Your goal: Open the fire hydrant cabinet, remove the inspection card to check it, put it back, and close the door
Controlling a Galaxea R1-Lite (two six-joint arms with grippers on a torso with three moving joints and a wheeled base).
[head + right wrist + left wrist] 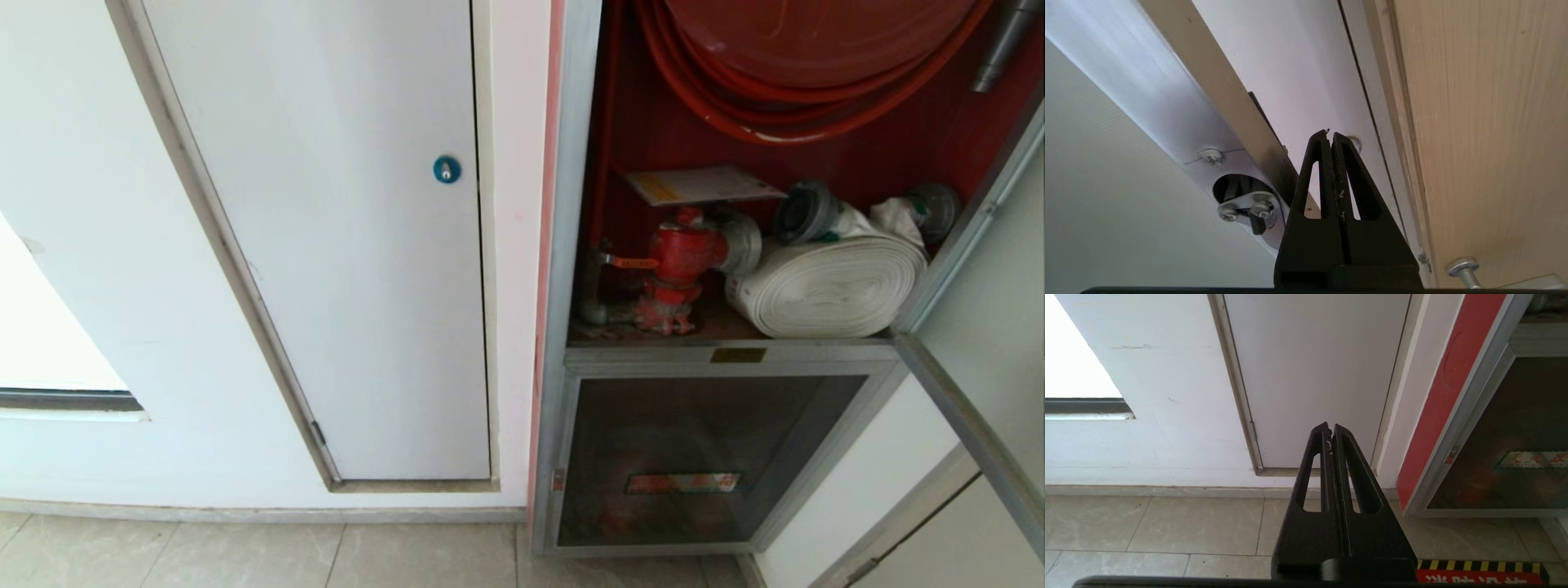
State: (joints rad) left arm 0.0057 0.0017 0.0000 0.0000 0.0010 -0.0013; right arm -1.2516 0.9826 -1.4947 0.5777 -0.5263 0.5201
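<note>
White wall; door (1147, 102) frame beside pinched right gripper (1331, 136).

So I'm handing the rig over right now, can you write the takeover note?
Left pincer: shut, empty, parked low, facing the white wall panel.
Right pincer: shut, empty, beside the door's aluminium edge and latch.
The door stands swung open at the right.
The inspection card lies inside the fire hydrant cabinet, above the red valve, beside the white rolled hose.
Done: cabinet opened. Whether the card has been checked cannot be told.
Left: check and return the card if still pending; close the door.
</note>
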